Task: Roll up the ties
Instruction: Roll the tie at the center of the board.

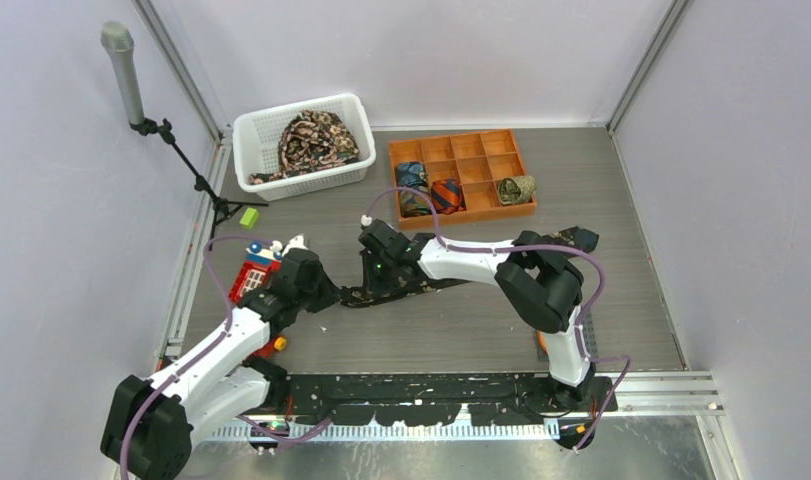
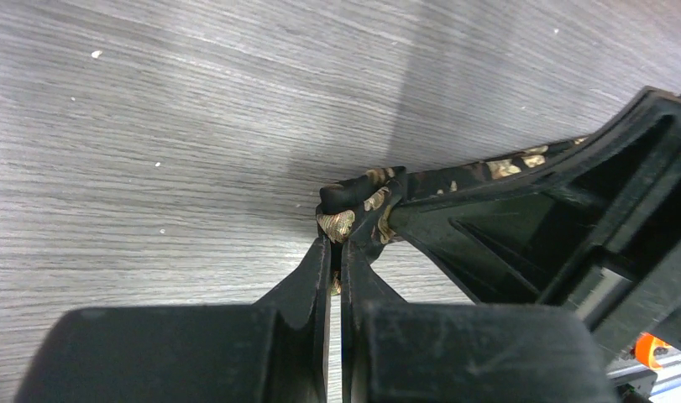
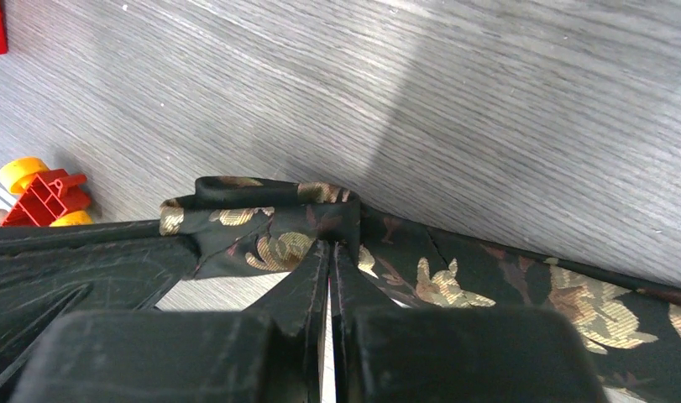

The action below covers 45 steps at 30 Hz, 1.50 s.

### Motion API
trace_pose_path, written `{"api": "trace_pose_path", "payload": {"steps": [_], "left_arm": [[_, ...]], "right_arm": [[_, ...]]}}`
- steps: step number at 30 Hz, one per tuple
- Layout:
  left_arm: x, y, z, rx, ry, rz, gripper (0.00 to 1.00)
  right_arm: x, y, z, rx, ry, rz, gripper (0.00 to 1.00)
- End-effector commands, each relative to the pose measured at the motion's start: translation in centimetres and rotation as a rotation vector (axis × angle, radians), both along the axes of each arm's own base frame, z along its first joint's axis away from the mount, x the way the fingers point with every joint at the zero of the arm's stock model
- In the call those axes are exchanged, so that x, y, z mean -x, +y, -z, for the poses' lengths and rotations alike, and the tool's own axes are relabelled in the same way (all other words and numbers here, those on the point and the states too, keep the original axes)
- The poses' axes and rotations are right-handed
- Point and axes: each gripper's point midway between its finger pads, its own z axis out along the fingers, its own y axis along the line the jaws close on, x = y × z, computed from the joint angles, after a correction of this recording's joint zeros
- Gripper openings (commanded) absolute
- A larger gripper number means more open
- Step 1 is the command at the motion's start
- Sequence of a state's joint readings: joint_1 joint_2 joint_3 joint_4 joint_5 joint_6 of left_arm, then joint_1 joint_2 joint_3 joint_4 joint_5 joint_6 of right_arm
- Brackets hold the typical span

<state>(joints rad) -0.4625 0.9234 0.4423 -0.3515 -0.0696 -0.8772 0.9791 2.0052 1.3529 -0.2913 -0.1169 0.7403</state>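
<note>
A black tie with tan floral print (image 1: 396, 290) lies across the table's middle, its left end folded over into a small loop (image 3: 274, 197). My left gripper (image 1: 326, 295) is shut on that folded end (image 2: 353, 210). My right gripper (image 1: 373, 262) is shut on the same tie just beside it, pinching the fabric (image 3: 330, 248) at the loop. The tie runs right under the right arm to a dark end (image 1: 579, 238). Four rolled ties (image 1: 447, 194) sit in the orange tray (image 1: 459, 150). More ties are heaped in the white basket (image 1: 249, 135).
A red toy block set (image 1: 253, 275) with yellow wheels (image 3: 22, 172) lies left of the grippers. A small green block (image 1: 248, 216) sits near the tripod stand (image 1: 206, 185). The black base rail (image 1: 421, 395) runs along the near edge.
</note>
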Motion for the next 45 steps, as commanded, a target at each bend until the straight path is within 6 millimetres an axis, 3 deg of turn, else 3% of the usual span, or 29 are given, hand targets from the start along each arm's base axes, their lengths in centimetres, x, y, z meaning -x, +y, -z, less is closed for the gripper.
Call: {"api": "trace_pose_path", "payload": {"steps": [1,8,31,45], "left_arm": [[-0.7,-0.2,-2.9,0.013,-0.056,0.014,0.00],[-0.7,-0.5,-4.2,0.033,-0.072,0.021,0.00],[-1.0,-1.3,-5.4,0.054,-0.074,0.057,0.00],[-1.7,-3.2,-4.5,0.078,-0.039,0.139,0.00]], "right_arm": [[-0.8,1.7,-2.2,-0.062,-0.030,-0.001,0.08],[-0.5,2.8,-2.7,-0.090,-0.021,-0.016,0.08],[0.7,5.3,-2.5,-0.128,0.012,-0.057,0.06],[0.9,5.4,-2.7,-0.147,0.014,-0.064,0.05]]}}
